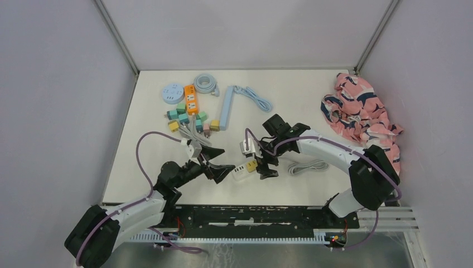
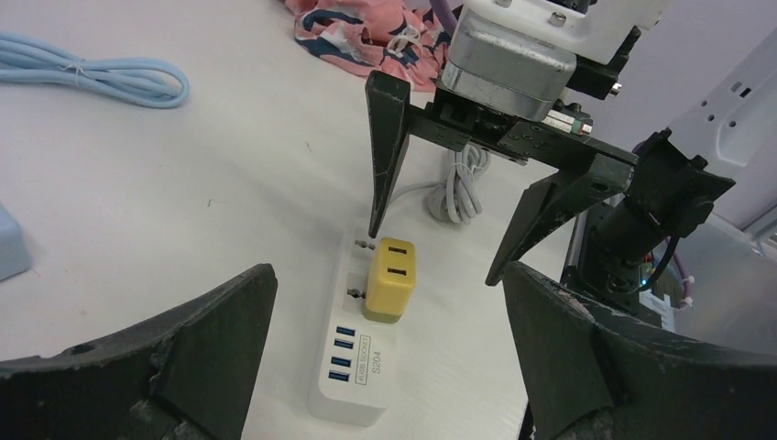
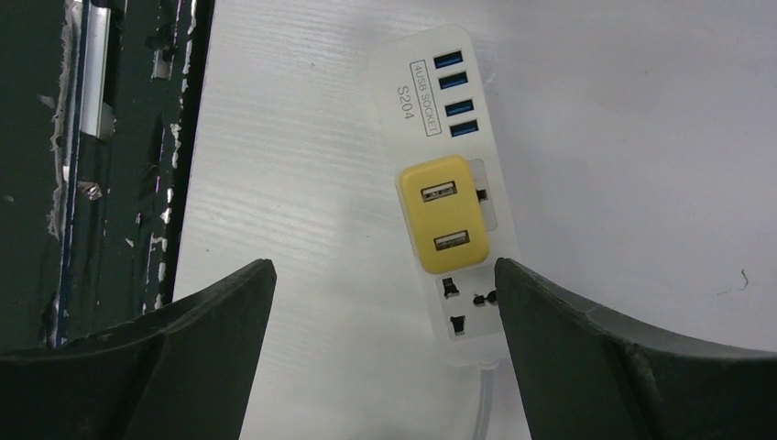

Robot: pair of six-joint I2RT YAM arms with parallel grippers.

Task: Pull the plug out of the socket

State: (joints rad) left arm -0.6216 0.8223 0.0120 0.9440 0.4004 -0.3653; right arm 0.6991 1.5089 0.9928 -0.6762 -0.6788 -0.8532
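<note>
A yellow plug sits pushed into a white socket strip near the table's front edge. From the left wrist view the plug stands upright on the strip, just behind its row of USB ports. My left gripper is open at the strip's USB end, touching nothing. My right gripper hangs open over the strip's cable end, one fingertip beside the free outlet. In the right wrist view the plug lies just ahead of my open right gripper, nearer the right finger. The strip runs away from it.
A coiled white cable lies right of the strip. A pink patterned cloth is bunched at the right edge. At the back left are a blue strip, an orange strip, a round socket and several small adapters. A black rail borders the front.
</note>
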